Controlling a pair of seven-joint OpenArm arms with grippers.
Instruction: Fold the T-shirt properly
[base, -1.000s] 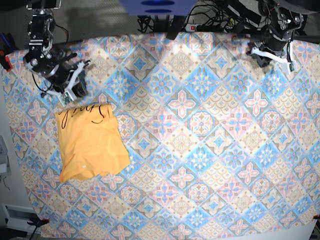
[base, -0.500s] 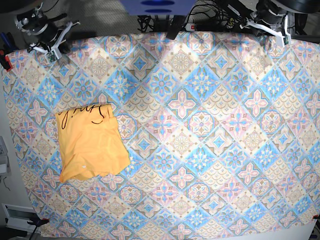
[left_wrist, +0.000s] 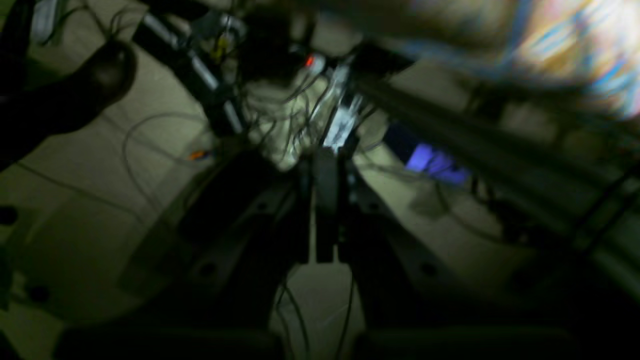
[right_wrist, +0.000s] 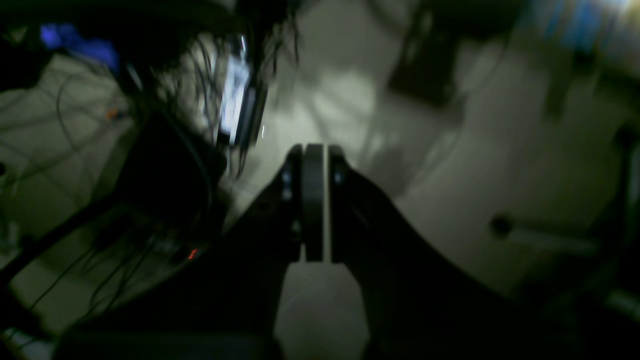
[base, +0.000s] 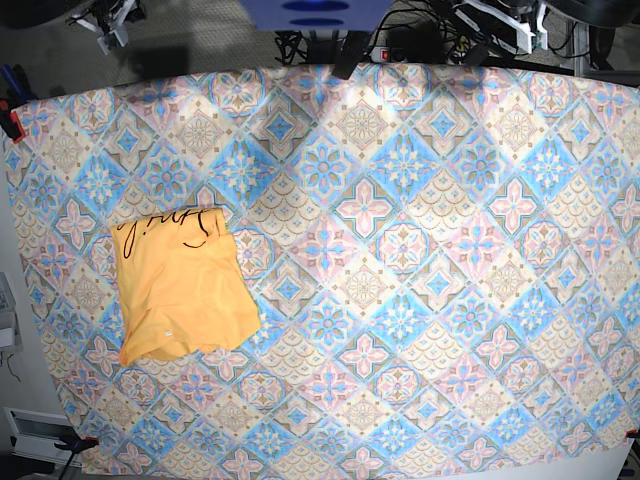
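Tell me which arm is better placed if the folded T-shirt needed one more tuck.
Right, probably: the T-shirt lies at the tablecloth's base-view left, the right arm's side. Both grippers, right and left, are shut and pulled back.

left end effector (left_wrist: 326, 215) seen clamped shut with nothing held, right end effector (right_wrist: 314, 200) closed and empty too, both blurred

One yellow-orange shirt (base: 181, 287) lies folded on the left side of the table. One patterned tablecloth (base: 420, 290) covers the table. Two grippers show, one in each wrist view: the left gripper (left_wrist: 325, 210) and the right gripper (right_wrist: 314, 200).
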